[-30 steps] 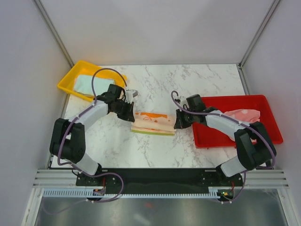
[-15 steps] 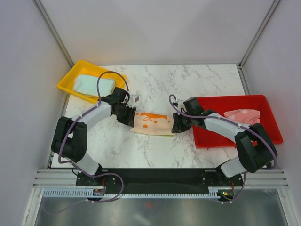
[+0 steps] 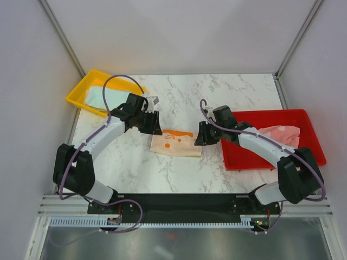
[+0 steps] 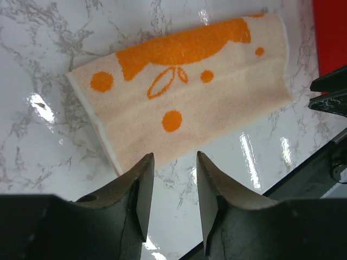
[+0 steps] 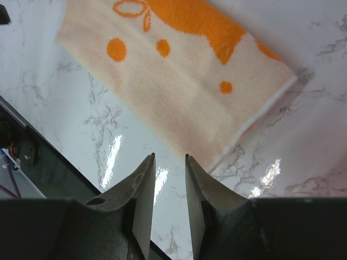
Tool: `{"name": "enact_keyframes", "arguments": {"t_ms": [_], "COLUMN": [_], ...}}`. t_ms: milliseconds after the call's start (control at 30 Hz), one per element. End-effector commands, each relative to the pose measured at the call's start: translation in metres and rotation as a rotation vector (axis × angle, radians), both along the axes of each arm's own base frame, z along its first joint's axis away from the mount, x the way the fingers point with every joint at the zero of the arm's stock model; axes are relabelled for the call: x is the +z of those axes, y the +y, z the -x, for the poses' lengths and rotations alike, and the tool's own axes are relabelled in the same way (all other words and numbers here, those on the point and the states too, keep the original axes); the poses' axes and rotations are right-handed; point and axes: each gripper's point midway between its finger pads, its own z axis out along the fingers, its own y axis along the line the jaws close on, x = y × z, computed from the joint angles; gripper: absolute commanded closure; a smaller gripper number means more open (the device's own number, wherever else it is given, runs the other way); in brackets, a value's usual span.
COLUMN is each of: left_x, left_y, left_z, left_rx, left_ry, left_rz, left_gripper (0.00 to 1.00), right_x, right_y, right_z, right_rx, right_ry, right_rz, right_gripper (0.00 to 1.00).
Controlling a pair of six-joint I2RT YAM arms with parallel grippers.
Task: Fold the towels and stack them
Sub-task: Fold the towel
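From above, the cream towel (image 3: 174, 143) with its orange shapes lies as a folded strip at mid-frame on the marble bench (image 3: 227, 97). The left fingers (image 3: 154, 128) are above its left end and the right fingers (image 3: 199, 138) are above its right end, probably because the ends give the best hold for a fold. A mint towel (image 3: 97, 96) rests in the yellow tray (image 3: 81, 86) at upper left. A pink towel (image 3: 279, 132) sits bunched in the red tray (image 3: 271, 163) at right, apparently not yet folded.

In the left wrist view, the left fingers (image 4: 142, 189) stand apart with nothing between them, and the cream towel (image 4: 184, 97) lies flat beyond them.

In the right wrist view, the right fingers (image 5: 140, 200) are also parted and empty, above bare marble just short of the towel's (image 5: 179, 70) edge.
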Motion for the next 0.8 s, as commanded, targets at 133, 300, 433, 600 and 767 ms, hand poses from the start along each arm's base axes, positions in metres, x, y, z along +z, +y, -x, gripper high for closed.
{"name": "enact_keyframes", "arguments": {"t_ms": [133, 300, 433, 600, 767], "left_x": [-0.071, -0.067, -0.025, -0.017, -0.048], "left_y": [0.006, 0.007, 0.005, 0.026, 0.018], "left_z": [-0.009, -0.025, -0.044, -0.048, -0.031], "left_rx": [0.182, 0.254, 0.245, 0.223, 0.165], "left_ry": [0.189, 0.191, 0.115, 0.067, 0.169], "left_rz": [-0.025, -0.002, 0.041, -0.062, -0.028], "left_gripper": [0.58, 0.58, 0.53, 0.44, 0.42], "right_x": [-0.046, -0.080, -0.058, -0.023, -0.043], "right_y": [0.010, 0.001, 0.000, 0.004, -0.004], "right_z": [-0.001, 0.008, 0.000, -0.015, -0.026], "right_rx": [-0.023, -0.021, -0.026, -0.030, -0.049], "right_ry": [0.045, 0.084, 0.034, -0.036, -0.046], "right_rz": [-0.046, 0.011, 0.014, 0.001, 0.087], "right_gripper": [0.66, 0.66, 0.65, 0.64, 0.64]}}
